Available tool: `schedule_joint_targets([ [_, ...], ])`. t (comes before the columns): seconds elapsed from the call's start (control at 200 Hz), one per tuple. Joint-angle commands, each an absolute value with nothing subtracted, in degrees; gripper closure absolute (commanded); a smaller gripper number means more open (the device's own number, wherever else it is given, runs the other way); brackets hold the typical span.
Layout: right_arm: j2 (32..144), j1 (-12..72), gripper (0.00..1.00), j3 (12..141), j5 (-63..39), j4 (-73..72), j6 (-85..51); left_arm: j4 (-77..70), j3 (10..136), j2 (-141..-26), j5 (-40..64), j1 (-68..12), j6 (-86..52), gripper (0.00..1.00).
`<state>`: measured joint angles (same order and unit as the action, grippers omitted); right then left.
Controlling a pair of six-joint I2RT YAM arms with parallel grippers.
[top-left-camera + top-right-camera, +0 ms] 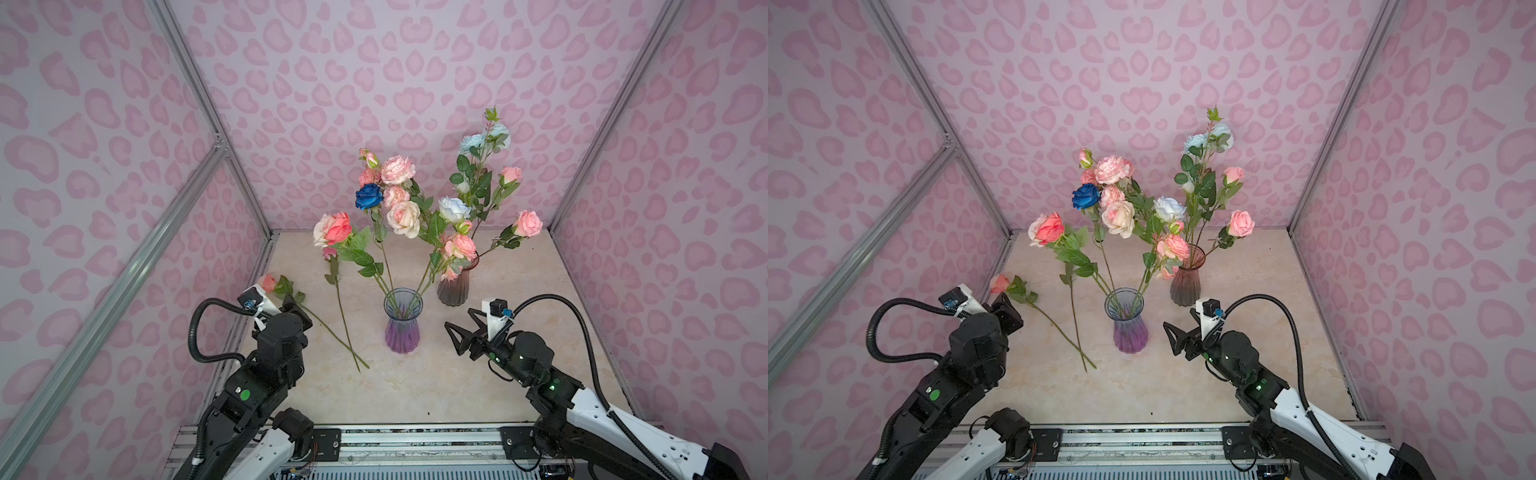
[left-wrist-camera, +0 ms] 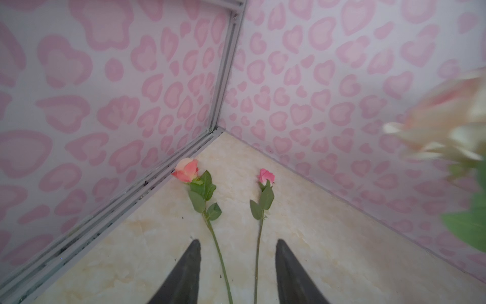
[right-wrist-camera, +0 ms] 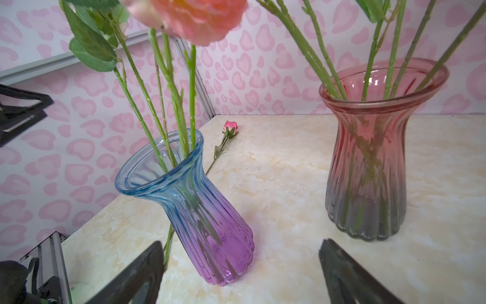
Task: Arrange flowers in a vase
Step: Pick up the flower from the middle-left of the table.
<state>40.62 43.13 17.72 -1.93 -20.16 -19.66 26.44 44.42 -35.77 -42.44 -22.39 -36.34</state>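
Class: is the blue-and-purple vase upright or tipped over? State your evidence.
Upright. The blue-and-purple vase stands on its base on the table, mouth up, holding stems.

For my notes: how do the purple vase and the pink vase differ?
The purple vase has a blue rim and purple base; the pink vase fades to grey. In both top views the purple vase stands in front, the pink vase farther back. Both are ribbed glass holding flower stems.
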Motion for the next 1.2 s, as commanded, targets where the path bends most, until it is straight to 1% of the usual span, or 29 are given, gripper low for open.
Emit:
schedule_joint_targets([
  [0.0, 39.0, 43.2, 0.07, 16.6, -0.7, -20.1, -18.6, 20.1, 42.0, -42.0, -16.3, -12.0, -44.6, 0.54],
  [0.07, 37.6, 43.2, 0.06, 16.4, -0.4, -19.0, -18.6, 16.5, 41.0, -48.5, -6.9, -6.9, -47.7, 0.58],
  [0.11, 37.1, 43.2, 0.06, 16.2, -0.1, -18.4, -18.5, 14.6, 40.8, -51.9, -5.2, -5.9, -49.3, 0.58],
  [0.21, 36.1, 43.1, 0.06, 15.7, 0.0, -17.7, -18.4, 13.7, 41.7, -59.9, -5.5, -3.3, -53.9, 0.55],
  [0.275, 35.6, 43.0, 0.06, 15.3, 0.2, -17.5, -18.3, 13.8, 43.0, -65.8, -4.1, -0.2, -55.8, 0.55],
  [0.34, 35.4, 42.7, 0.06, 15.1, 0.4, -17.6, -17.9, 15.7, 45.8, -72.0, -5.2, 1.6, -57.0, 0.55],
  [0.425, 35.7, 42.2, 0.05, 14.7, 0.2, -18.2, -17.6, 17.0, 49.7, -79.8, -7.1, 2.2, -57.5, 0.55],
  [0.555, 36.8, 41.6, 0.06, 14.6, -0.4, -19.1, -17.2, 16.3, 54.6, -90.4, -5.1, 2.4, -57.1, 0.56],
  [0.605, 36.9, 41.5, 0.06, 14.6, -0.4, -19.2, -17.1, 17.4, 56.1, -93.3, -5.8, 2.4, -57.7, 0.56],
  [0.685, 36.9, 41.4, 0.06, 14.4, -0.1, -19.3, -17.1, 19.5, 57.3, -96.3, -10.3, 2.4, -58.5, 0.56],
  [0.855, 36.9, 41.2, 0.06, 13.7, 0.0, -19.3, -17.2, 18.9, 58.6, -101.1, -10.6, 2.9, -58.7, 0.58],
  [0.95, 37.2, 41.2, 0.06, 14.0, -0.1, -19.3, -17.1, 17.1, 58.7, -103.5, -9.4, 3.4, -58.5, 0.63],
  [0.96, 37.2, 41.2, 0.06, 14.1, -0.1, -19.3, -17.1, 16.8, 58.5, -103.6, -9.3, 3.4, -58.4, 0.66],
  [0.975, 37.2, 41.2, 0.06, 14.1, -0.1, -19.3, -17.1, 16.3, 58.2, -103.8, -9.4, 3.4, -58.3, 0.68],
  [1.085, 37.0, 41.1, 0.06, 14.4, -0.4, -19.2, -17.4, 14.8, 57.6, -104.6, -9.8, 3.6, -57.8, 0.71],
  [1.135, 37.0, 41.2, 0.06, 14.4, -0.7, -19.2, -17.7, 14.7, 58.1, -105.0, -10.2, 3.6, -56.6, 0.78],
  [1.195, 37.1, 41.1, 0.06, 14.5, -1.0, -19.1, -17.7, 15.3, 58.8, -105.3, -10.1, 3.7, -55.7, 0.84],
])
